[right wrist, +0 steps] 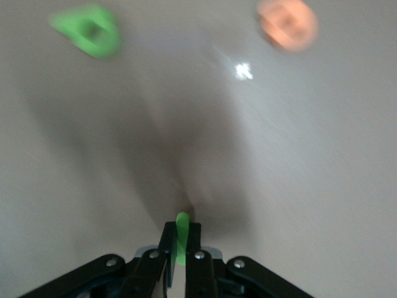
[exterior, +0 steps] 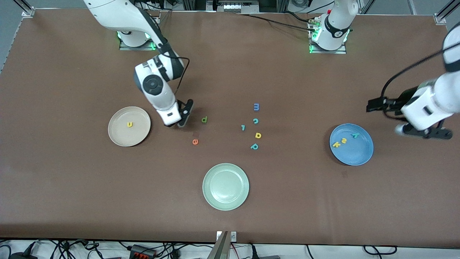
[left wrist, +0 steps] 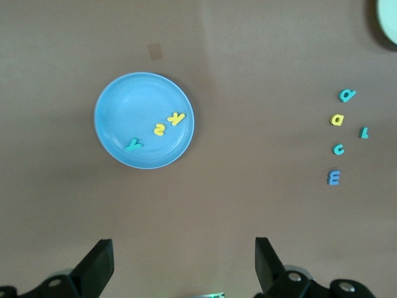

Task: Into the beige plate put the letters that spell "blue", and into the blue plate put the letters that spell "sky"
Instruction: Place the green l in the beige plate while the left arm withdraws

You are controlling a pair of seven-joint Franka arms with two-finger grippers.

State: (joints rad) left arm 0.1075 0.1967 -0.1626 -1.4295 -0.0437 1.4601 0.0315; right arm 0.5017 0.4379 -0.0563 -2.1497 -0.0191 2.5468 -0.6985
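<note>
My right gripper point(exterior: 182, 122) is shut on a green straight bar point(right wrist: 182, 239), low over the table between the beige plate point(exterior: 118, 133) and the green stemmed letter point(exterior: 204, 119). A yellow u point(exterior: 129, 124) lies in the beige plate. The orange e point(exterior: 195, 141) lies on the table nearer the front camera; the right wrist view shows the e point(right wrist: 288, 23) and the green letter point(right wrist: 89, 30). The blue plate point(exterior: 354, 153) holds the yellow k point(exterior: 336, 144), yellow s point(exterior: 344, 140) and teal y point(exterior: 355, 135). My left gripper point(exterior: 426, 133) hangs open and empty beside that plate point(left wrist: 124, 105).
A pale green plate point(exterior: 225, 186) sits near the table's front edge. Mid-table lie a blue m point(exterior: 256, 107), teal c point(exterior: 255, 121), small teal bar point(exterior: 243, 127), yellow stemmed letter point(exterior: 258, 135) and teal p point(exterior: 254, 146).
</note>
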